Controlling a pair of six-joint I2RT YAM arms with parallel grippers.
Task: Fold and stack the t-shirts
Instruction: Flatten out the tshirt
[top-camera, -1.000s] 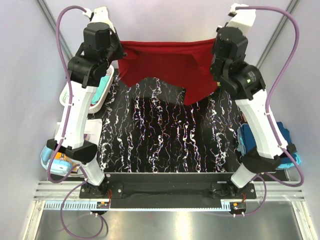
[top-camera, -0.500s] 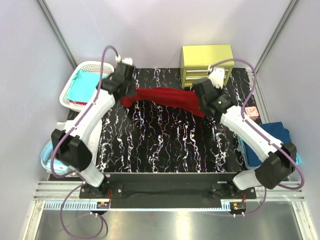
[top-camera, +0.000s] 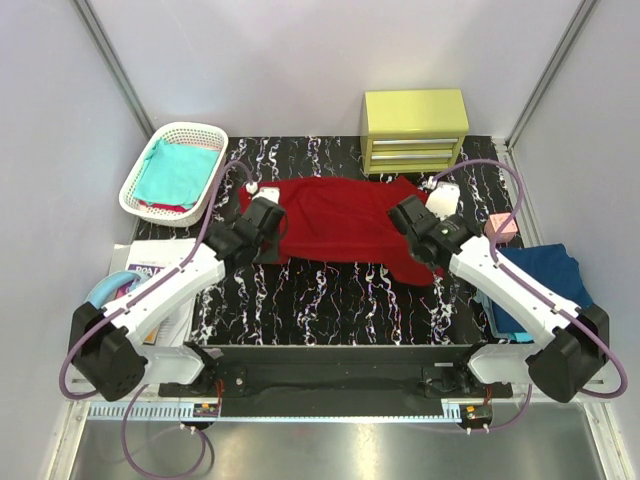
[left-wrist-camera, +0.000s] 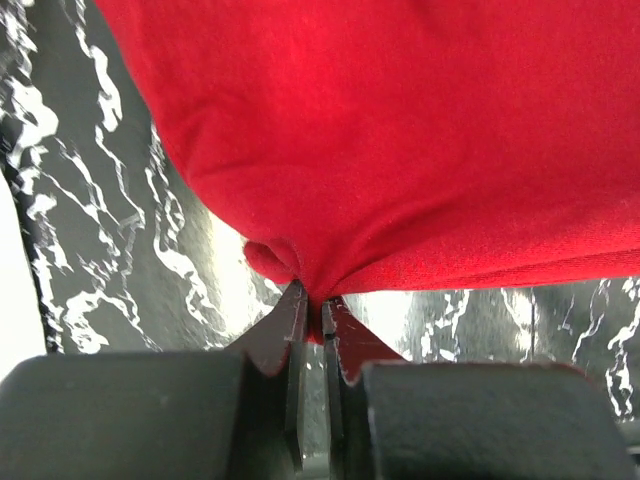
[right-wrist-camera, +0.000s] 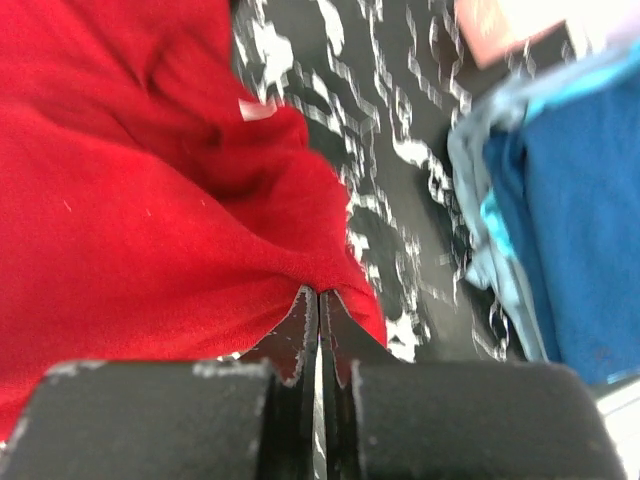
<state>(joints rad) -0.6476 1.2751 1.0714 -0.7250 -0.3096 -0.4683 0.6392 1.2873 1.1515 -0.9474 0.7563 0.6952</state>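
The dark red t-shirt (top-camera: 340, 215) lies spread across the back middle of the black marbled table (top-camera: 330, 300). My left gripper (top-camera: 262, 235) is shut on its near left edge; the cloth bunches between the jaws in the left wrist view (left-wrist-camera: 312, 300). My right gripper (top-camera: 420, 240) is shut on its near right edge (right-wrist-camera: 320, 290). A teal t-shirt (top-camera: 178, 172) lies in the white basket (top-camera: 140, 195). Navy and light blue t-shirts (top-camera: 545, 275) are piled at the right edge and also show in the right wrist view (right-wrist-camera: 570, 200).
A yellow-green drawer unit (top-camera: 415, 130) stands at the back. A small pink block (top-camera: 503, 227) sits right of the red shirt. Papers and a light blue object (top-camera: 125, 295) lie on the table's left side.
Both arms came down and back toward me from raised, stretched poses. The red shirt went from hanging between the grippers to lying spread on the table.
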